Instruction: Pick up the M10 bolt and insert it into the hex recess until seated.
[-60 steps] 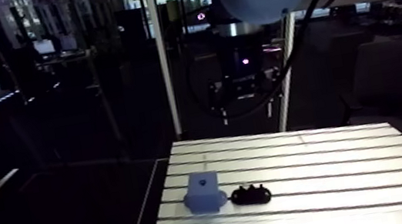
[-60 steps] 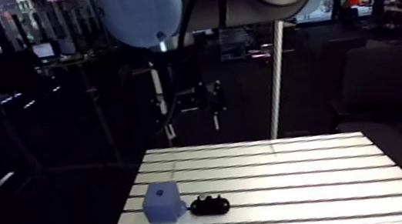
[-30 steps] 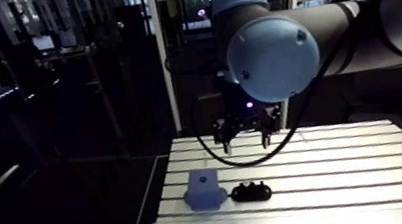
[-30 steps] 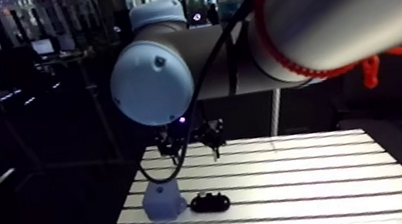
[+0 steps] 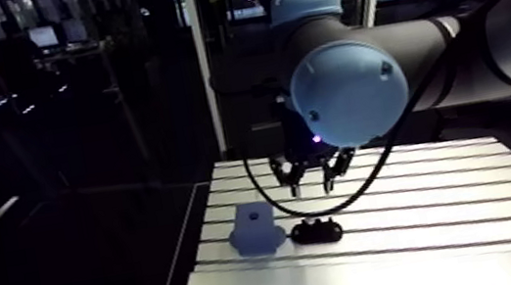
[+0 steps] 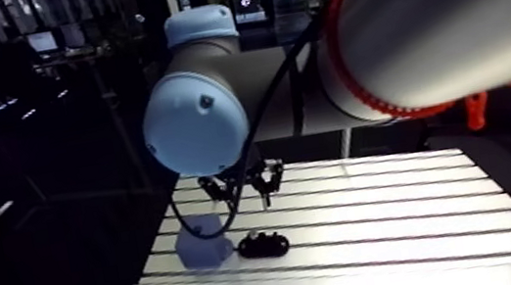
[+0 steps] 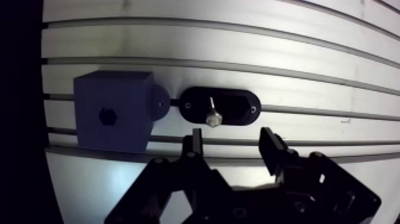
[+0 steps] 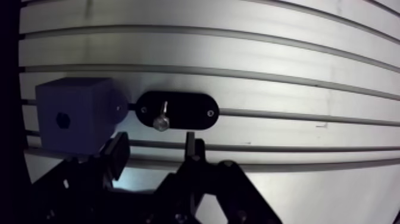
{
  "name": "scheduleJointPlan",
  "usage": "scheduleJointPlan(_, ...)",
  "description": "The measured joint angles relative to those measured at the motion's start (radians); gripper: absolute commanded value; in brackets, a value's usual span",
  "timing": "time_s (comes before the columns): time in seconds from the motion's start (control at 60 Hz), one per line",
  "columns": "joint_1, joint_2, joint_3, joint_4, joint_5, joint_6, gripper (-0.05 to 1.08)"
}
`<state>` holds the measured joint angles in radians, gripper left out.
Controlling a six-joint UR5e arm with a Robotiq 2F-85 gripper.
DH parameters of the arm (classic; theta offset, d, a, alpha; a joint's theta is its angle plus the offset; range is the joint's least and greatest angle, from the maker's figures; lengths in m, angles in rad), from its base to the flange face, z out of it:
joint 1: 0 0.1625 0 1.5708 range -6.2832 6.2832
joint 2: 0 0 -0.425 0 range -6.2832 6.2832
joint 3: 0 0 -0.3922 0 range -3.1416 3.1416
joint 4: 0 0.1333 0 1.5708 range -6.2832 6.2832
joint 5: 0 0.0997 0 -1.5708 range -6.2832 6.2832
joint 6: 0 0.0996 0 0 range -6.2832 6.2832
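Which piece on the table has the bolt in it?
The black oval holder: the silver bolt sits in it. The blue cube beside it has only an empty hex hole.

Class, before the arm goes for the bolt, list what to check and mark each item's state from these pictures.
1. End effector open and empty: ok.
2. Bolt sitting in the black holder: ok.
3. End effector around the bolt: not ok, the bolt lies ahead of it.
4. Hex recess on the blue block uncovered: ok.
5. Bolt is M10: cannot tell.
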<state>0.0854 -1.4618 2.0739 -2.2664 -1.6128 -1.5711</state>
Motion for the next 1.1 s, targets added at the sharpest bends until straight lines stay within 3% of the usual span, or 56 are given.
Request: scheduleJointPlan(1.1, 0.009, 0.09, 0.009, -0.049, -0.004, -0.005, 0.41)
